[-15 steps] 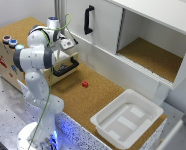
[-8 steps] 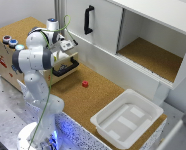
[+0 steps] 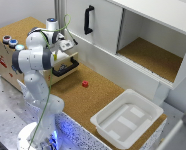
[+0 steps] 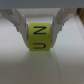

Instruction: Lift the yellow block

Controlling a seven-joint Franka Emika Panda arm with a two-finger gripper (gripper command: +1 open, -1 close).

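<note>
**Yellow block clamped between the gripper's fingers**

In the wrist view the yellow block [image 4: 40, 36] sits between the two pale fingers [image 4: 19, 21] of the gripper [image 4: 40, 27], one finger pressed against each side, so the jaws are closed on the block. The face turned to the camera carries dark letter marks. Below the block lies a plain whitish surface; whether the block touches it cannot be told from this view.

In the exterior view the white arm [image 3: 35, 60] bends over the cork-topped counter [image 3: 93, 95], its wrist close to the black handle [image 3: 65, 67] of a drawer-like box. The gripper itself and the block are visible there near the handle.

The small red block [image 3: 85, 84] rests on the counter, apart from the arm, between the black handle and the white tray [image 3: 125, 120]. The tray stands on the counter beyond the red block, away from the arm. Behind the counter a white cabinet [image 3: 143, 40] has one open compartment with a cork floor and a closed door with a black handle.
</note>
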